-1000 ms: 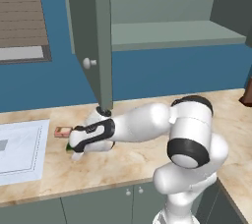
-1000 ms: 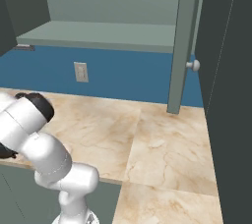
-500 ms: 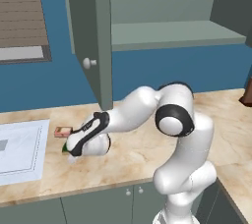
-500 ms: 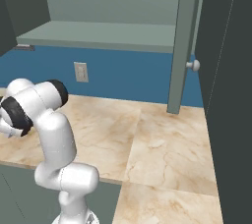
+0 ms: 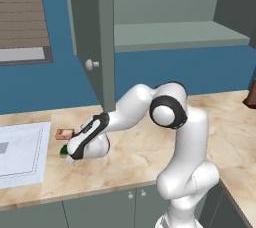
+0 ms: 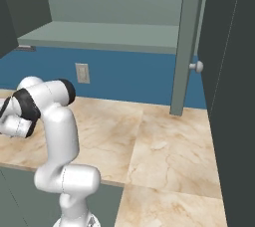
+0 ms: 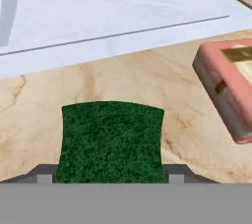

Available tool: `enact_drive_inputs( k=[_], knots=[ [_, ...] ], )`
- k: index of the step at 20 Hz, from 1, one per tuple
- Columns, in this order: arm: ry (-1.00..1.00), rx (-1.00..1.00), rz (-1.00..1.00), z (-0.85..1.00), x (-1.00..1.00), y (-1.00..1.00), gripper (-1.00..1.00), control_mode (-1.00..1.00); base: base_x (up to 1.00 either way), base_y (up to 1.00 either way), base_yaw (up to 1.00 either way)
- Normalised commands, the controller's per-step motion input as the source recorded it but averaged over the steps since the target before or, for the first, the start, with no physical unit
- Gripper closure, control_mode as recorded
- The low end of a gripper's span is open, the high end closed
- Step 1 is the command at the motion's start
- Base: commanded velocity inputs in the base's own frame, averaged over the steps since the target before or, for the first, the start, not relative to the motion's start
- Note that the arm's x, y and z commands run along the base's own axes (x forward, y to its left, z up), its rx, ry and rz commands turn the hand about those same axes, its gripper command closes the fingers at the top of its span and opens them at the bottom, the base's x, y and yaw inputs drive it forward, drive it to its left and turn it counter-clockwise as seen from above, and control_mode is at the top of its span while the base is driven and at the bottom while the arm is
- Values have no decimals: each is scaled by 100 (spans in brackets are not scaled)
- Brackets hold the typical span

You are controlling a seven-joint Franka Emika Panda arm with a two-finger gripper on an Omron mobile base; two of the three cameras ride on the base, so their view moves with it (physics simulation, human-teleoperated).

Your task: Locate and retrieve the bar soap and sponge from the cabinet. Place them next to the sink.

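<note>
Hand view: the dark green, yellow-backed sponge [image 7: 111,142] sits on the marbled beige counter [image 7: 147,85] between the hand's [image 7: 110,179] fingers; whether they grip it I cannot tell. Pinkish-red bar soap [image 7: 229,88] lies nearby, beside the pale sink [image 7: 123,7]. I would release fully and lift straight up, avoiding the soap.

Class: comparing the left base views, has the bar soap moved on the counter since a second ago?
No. The bar soap lies just right of the sink edge, as before.

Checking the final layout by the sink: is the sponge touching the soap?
Apart. The hand view shows bare marble counter between the green sponge and the pinkish soap lying to its right.
</note>
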Motion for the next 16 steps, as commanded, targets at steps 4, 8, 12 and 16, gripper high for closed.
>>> enact_drive_inputs(
  k=[4,8,12,16],
  knots=[
    [-6,0,-4,-17,15,25,-100,-100,0,0,0],
    [0,0,0,0,0,2,-100,-100,0,0,0],
    [0,0,-4,16,-10,-10,-100,-100,0,0,0],
    [0,-5,-10,56,0,-41,-100,-100,0,0,0]
  ],
)
